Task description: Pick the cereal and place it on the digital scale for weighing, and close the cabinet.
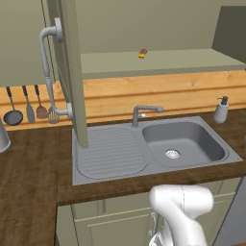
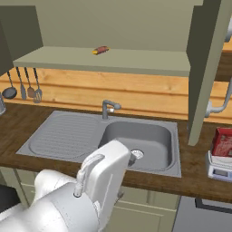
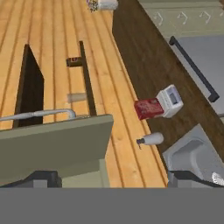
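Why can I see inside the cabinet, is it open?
Yes, open. The cabinet shows its shelf, and both doors stick out over the counter.

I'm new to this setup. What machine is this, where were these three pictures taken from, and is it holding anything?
It is a white robot arm in a rendered kitchen. Two cameras sit behind it, left and right, facing the sink. The third rides on the hand, so its picture is tilted. The gripper is open and holds nothing. The red cereal box already sits on the digital scale on the wooden counter. Both cabinet doors stand open. A soap dispenser stands beside the sink, and a small yellow-and-red item lies on the cabinet shelf.
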